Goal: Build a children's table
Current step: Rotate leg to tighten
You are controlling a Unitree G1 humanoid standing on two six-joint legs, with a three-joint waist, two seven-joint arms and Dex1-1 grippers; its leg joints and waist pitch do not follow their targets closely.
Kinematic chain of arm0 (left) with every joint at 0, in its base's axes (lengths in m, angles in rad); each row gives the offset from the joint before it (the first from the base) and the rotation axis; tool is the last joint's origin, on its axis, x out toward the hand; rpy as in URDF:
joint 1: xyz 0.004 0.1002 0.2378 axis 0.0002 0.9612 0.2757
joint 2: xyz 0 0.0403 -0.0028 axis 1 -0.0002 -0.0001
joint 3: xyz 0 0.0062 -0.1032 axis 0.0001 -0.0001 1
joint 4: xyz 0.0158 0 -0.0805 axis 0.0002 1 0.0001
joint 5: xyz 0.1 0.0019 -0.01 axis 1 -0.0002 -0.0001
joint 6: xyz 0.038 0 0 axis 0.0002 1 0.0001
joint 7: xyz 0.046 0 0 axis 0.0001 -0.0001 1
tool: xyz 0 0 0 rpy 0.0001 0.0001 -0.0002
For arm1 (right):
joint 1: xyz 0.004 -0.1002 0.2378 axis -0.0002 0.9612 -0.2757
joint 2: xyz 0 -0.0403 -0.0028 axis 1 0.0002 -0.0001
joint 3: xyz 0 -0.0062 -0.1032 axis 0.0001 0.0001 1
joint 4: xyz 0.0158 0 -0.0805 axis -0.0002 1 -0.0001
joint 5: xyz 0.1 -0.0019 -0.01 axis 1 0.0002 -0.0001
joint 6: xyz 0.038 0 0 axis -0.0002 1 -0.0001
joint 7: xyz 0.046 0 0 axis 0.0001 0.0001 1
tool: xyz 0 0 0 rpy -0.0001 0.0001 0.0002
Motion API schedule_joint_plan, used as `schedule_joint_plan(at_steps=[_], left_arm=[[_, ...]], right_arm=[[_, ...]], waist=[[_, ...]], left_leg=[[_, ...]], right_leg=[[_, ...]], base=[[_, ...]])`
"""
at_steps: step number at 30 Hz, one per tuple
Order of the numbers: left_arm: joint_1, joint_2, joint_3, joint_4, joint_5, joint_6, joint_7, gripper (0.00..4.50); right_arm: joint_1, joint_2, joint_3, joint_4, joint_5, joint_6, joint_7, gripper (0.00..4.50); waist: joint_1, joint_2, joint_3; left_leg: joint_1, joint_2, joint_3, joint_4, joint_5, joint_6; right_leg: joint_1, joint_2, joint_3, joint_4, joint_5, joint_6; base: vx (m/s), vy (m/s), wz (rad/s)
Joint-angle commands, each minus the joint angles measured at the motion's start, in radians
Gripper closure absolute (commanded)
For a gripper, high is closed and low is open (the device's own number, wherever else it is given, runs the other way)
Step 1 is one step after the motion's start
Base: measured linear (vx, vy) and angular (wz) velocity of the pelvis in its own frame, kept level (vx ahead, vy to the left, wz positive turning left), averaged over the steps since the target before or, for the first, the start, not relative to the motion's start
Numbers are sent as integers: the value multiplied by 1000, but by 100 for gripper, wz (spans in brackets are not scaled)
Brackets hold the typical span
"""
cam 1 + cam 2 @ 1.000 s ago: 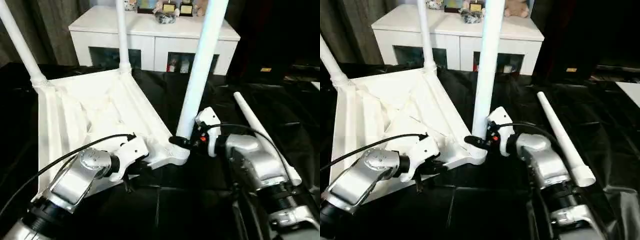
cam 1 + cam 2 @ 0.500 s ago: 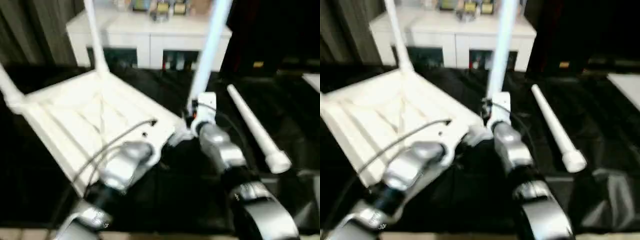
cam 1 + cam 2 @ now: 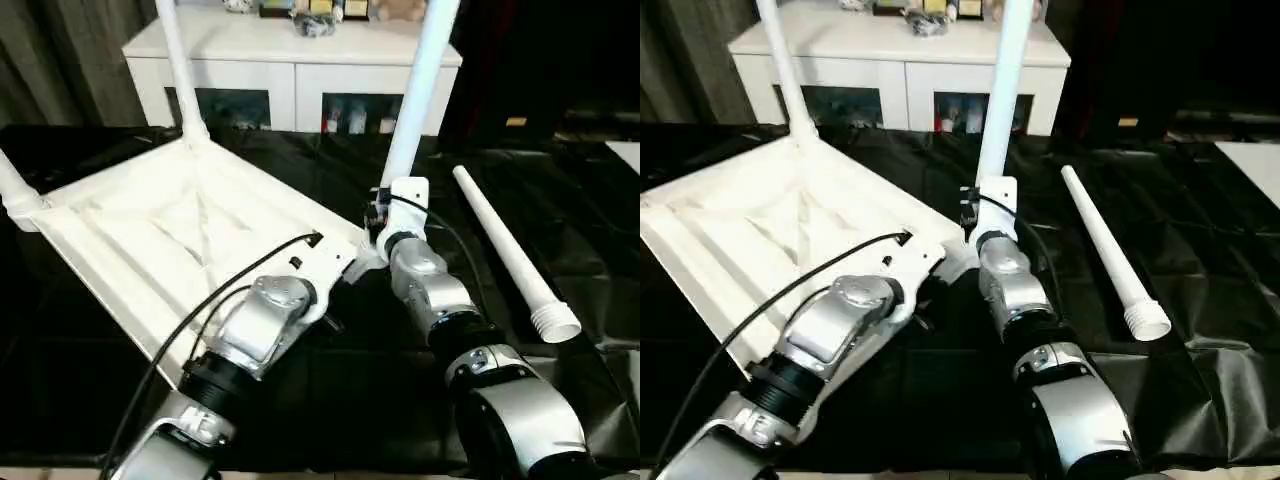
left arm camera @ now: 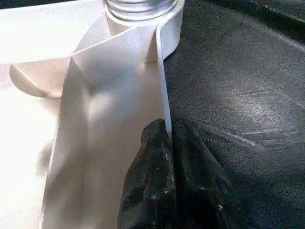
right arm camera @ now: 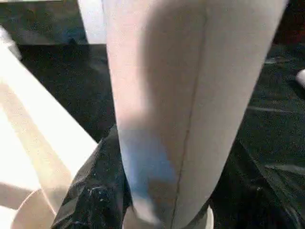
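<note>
1. The white tabletop (image 3: 170, 240) lies upside down on the black sheet (image 3: 560, 200), its ribbed underside facing up.
2. Three white legs stand in its corner sockets: one at the far corner (image 3: 176, 60), one at the left corner (image 3: 12, 185), and one at the corner nearest to my right arm (image 3: 418, 90).
3. The fourth leg (image 3: 505, 255) lies loose on the black sheet, to the right of my right arm, apart from the tabletop.
4. My left gripper (image 4: 169, 143) is clenched on the thin side rim of the tabletop. In the left wrist view the rim edge goes between my two black fingers (image 4: 152, 176), close to the corner socket (image 4: 143, 14).
5. My right gripper (image 5: 157, 200) is grasping the standing leg near me, low on the tube, just above its socket. In the right wrist view one black finger (image 5: 95, 191) lies on each side of the tube.
6. Behind the black sheet stands a white cabinet (image 3: 290, 55) with glass doors and small objects on top.
</note>
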Motion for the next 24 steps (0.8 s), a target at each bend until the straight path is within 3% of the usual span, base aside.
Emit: schedule_joint_plan(at_steps=[1,3,4,5,7,8,9,10,12,13,14,16,17,18,21,24], left_arm=[[14,11,-52,-1,4,-1,-69,450],[14,23,-49,-2,9,-9,-76,450],[14,43,-50,-5,14,-18,-88,450],[15,62,-51,-7,16,-24,-100,450],[18,87,-49,-11,15,-41,-114,450],[21,98,-46,-15,12,-52,-123,450],[24,110,-43,-18,9,-57,-131,450],[26,120,-41,-21,8,-64,-140,450],[37,153,-36,-37,2,-82,-175,450],[42,171,-38,-44,0,-107,-198,450],[48,189,-37,-52,-6,-126,-222,450],[58,230,-36,-67,-17,-166,-273,450],[58,230,-36,-67,-17,-166,-273,450],[69,270,-35,-85,-30,-186,-326,450],[83,314,-43,-106,-43,-229,-393,450],[106,367,-53,-148,-71,-291,-490,450]], right_arm=[[33,-22,-32,74,20,17,7,195],[29,-23,-32,59,22,1,27,175],[29,-31,-26,35,22,-10,61,160],[33,-37,-24,6,28,-18,104,152],[50,-47,-23,-50,42,-24,180,141],[65,-55,-18,-91,52,-17,230,126],[82,-64,-11,-130,62,-9,279,113],[96,-72,-5,-163,72,2,318,107],[158,-120,34,-287,99,44,442,95],[190,-145,52,-348,118,71,503,95],[222,-174,70,-412,137,104,559,70],[286,-246,110,-528,173,178,682,61],[286,-246,110,-528,173,178,682,57],[334,-309,138,-580,177,213,780,57],[365,-357,152,-608,167,232,846,21],[389,-404,172,-648,149,255,897,12]], waist=[[0,26,-31],[7,19,-36],[6,16,-37],[5,26,-35],[7,32,-39],[7,27,-42],[8,29,-46],[10,28,-48],[12,22,-49],[16,23,-50],[18,22,-45],[17,26,-43],[21,27,-41],[19,30,-41],[21,26,-36],[21,24,-37]], left_leg=[[-11,47,-8,-93,-178,0],[2,50,2,-87,-165,5],[-8,47,3,-84,-108,22],[-13,45,4,-83,-87,38],[-7,47,6,-78,-69,52],[-7,46,9,-70,-21,71],[-10,43,8,-63,50,98],[-11,41,9,-60,75,116],[-16,38,10,-50,144,184],[-15,40,10,-49,144,191],[-14,44,10,-52,100,208],[-14,48,7,-57,80,202],[-10,52,8,-57,46,197],[-8,54,9,-61,26,178],[-10,52,11,-65,-19,147],[-10,51,12,-64,-16,130]], right_leg=[[35,-70,50,-79,-41,-217],[29,-69,54,-78,20,-239],[39,-65,54,-66,102,-252],[40,-65,52,-66,128,-255],[39,-67,52,-64,157,-262],[42,-67,54,-59,228,-275],[45,-65,53,-49,317,-288],[46,-64,51,-47,353,-290],[48,-61,50,-40,444,-296],[46,-65,49,-39,442,-299],[45,-66,50,-47,371,-296],[44,-67,49,-48,324,-302],[42,-66,50,-53,277,-300],[38,-66,51,-54,240,-305],[40,-65,52,-60,175,-310],[40,-64,55,-58,170,-307]], base=[[0,0,0],[0,0,0],[0,0,0],[0,0,0],[0,0,0],[0,0,0],[0,0,0],[0,0,0],[0,0,0],[0,0,0],[0,0,0],[0,0,0],[0,0,0],[0,0,0],[0,0,0],[0,0,0]])
